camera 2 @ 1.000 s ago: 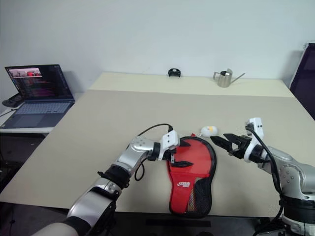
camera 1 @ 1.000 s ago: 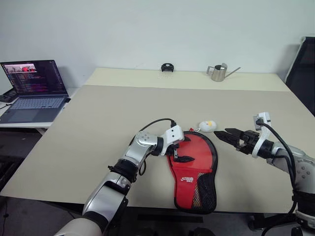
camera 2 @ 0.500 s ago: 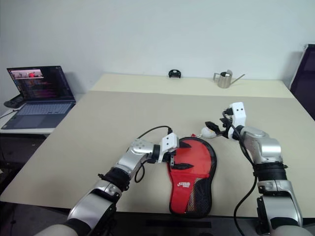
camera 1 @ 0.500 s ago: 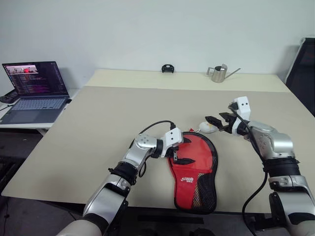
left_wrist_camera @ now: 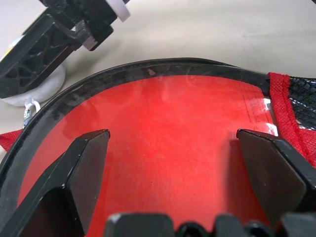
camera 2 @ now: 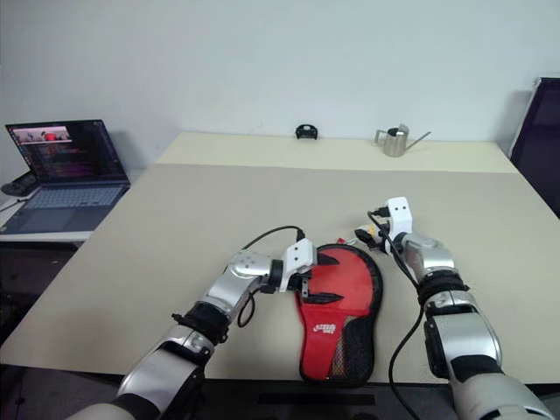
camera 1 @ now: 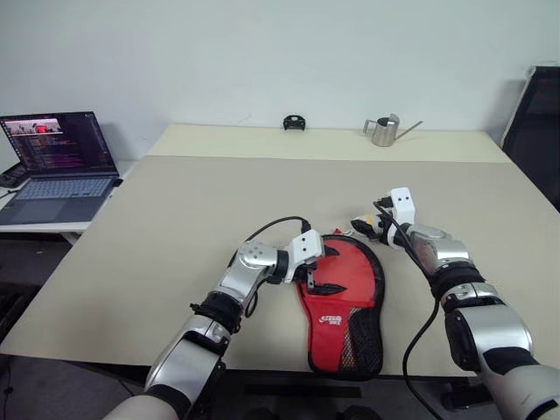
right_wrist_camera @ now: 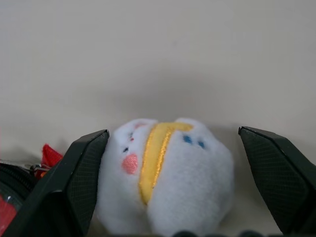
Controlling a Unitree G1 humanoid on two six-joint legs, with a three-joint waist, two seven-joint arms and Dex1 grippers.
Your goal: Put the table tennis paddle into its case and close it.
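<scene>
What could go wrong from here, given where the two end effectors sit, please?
1. The open right end effector straddles the plush charm, so it may close on that rather than the zipper pull.
2. The open left end effector only hovers at the case, which may slide when tugged.

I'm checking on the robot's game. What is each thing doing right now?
Red fabric case: flat on table, paddle's red face showing inside.
Left gripper: open, over the case.
Right gripper: open, around white plush toy.
Laptop: open, screen on.
</scene>
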